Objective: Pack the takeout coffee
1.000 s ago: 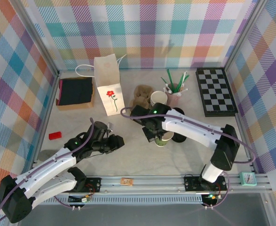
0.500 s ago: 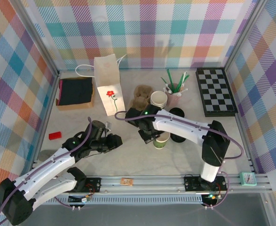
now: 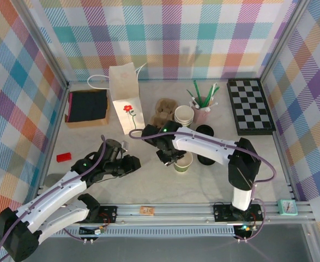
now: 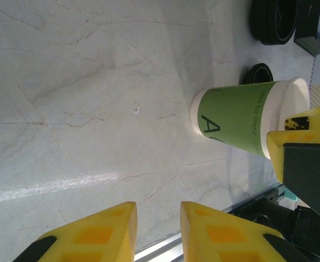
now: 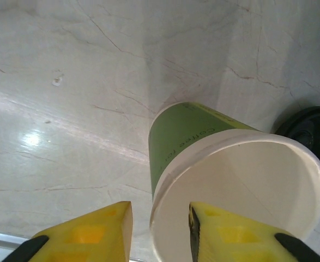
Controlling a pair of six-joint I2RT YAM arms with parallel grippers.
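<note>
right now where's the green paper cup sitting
In the top view the green cup stands upright near the middle of the table, beside the right gripper, with a flat black lid just to its right.

The green paper cup with a white rim carries dark lettering: a large "A" and small words, seemingly "Coffee for friend".

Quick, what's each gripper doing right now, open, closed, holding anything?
Left gripper: open, holding nothing.
Right gripper: open, jaws straddling the rim of the green cup, apparently not gripping it.
</note>
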